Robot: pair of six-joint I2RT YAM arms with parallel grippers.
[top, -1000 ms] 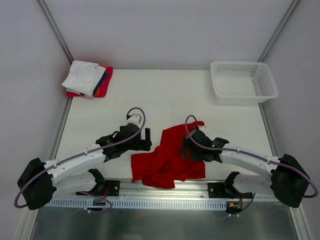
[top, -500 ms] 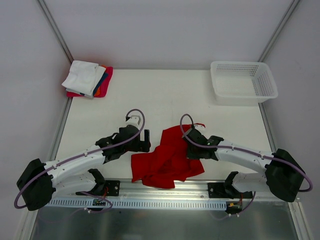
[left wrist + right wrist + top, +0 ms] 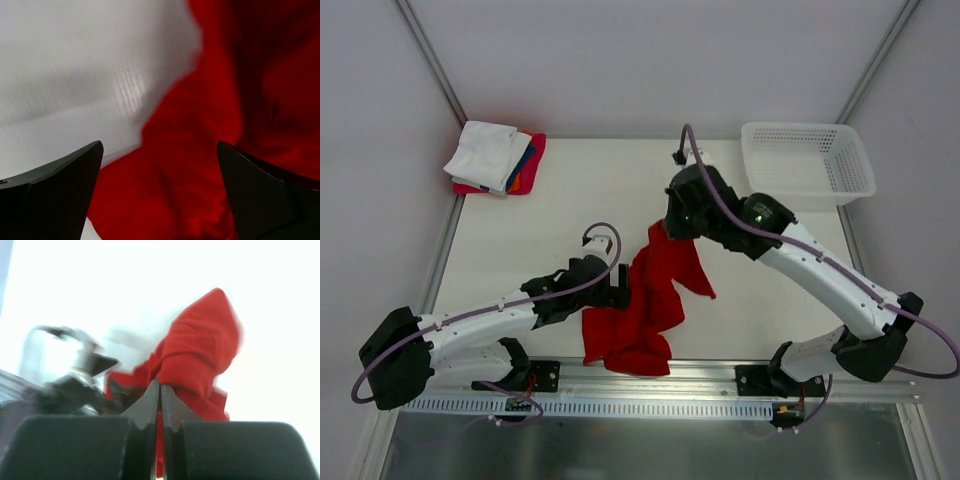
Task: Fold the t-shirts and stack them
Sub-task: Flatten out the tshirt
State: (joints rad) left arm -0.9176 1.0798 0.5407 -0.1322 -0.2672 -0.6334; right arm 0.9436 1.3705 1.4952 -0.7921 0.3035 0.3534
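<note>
**A:** What is the cloth like?

**B:** The red t-shirt [image 3: 645, 300] is soft, plain and bright. It hangs as a long rumpled drape, with its top bunched at the right gripper [image 3: 669, 225]. Its lower part is heaped in folds on the smooth white table [image 3: 540, 215], near the front edge.

**A:** And that grip?

**B:** In the right wrist view the dark tapered fingers [image 3: 145, 410] meet tip to tip, pinched on a fold of the shirt. The cloth bulges behind them like a hood.

**A:** The other side?

**B:** The left gripper [image 3: 620, 292] sits low, just beside the heap. Its jaws stand wide apart and hold nothing, with red cloth and bare table showing between them.

**A:** The rest?

**B:** The folded shirts [image 3: 495, 157] are stacked at the far left corner, white on top, with blue, orange and pink-red edges peeping out. A white plastic mesh basket [image 3: 807, 165] stands far right.

**A:** Anything unclear?

**B:** Both wrist views are blurred, so I cannot pick out the collar or sleeves. From above, the right arm [image 3: 820, 265] covers the pinched spot.
</note>
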